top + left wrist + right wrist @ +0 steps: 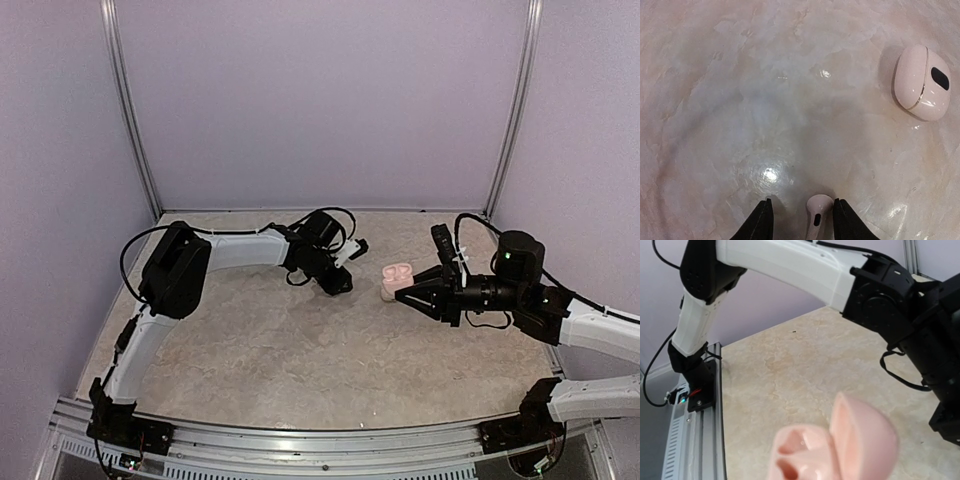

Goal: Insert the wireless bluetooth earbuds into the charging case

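Observation:
One tiny white earbud lies on the table between the fingers of my left gripper. That gripper is open: the right finger touches the earbud's head and the left finger stands well clear. The charging case is held upright in the air above the table's middle right with its lid open, and my right gripper is shut on its base. In the right wrist view the case fills the bottom edge. It is blurred, with two hollow wells and the raised lid. The right fingers themselves are hidden there.
A closed white rounded shell with a seam and a dark oval spot lies on the table, up and right of the left gripper. The left arm spans the table across from the case. A metal rail runs along the near edge.

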Controlling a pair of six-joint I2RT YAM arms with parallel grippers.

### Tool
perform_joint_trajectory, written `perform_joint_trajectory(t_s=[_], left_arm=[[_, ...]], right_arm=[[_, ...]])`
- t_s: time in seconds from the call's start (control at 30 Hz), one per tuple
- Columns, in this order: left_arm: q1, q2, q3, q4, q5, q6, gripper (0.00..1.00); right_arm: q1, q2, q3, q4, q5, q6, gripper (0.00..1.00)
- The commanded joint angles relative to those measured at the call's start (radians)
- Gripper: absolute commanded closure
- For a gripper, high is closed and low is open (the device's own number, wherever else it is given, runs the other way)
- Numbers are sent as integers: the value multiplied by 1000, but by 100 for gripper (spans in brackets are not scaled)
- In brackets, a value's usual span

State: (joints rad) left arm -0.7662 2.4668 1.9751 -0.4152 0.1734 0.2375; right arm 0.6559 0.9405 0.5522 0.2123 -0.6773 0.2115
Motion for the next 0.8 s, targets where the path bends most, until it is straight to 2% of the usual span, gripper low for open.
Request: perform_joint_trajectory(t_s=[0.0,0.17,0.27,0.57,0.77], left_arm=[[1,35,35,-39,7,21,63],[-1,23,23,-73,8,21,80],[-1,-17,-51,-65,12,8,86],[15,-279,-386,-3,63,-166,95],[51,-526,-668,105,228,-370,96]], right_arm=[[-13,0,-4,17,-9,6,98],[-15,1,-6,15,-10,6,98],[-13,-6,-8,15,-10,14,98],[-14,-27,-13,25,-27,47,98],[-13,-49,-11,0,-21,53,98]])
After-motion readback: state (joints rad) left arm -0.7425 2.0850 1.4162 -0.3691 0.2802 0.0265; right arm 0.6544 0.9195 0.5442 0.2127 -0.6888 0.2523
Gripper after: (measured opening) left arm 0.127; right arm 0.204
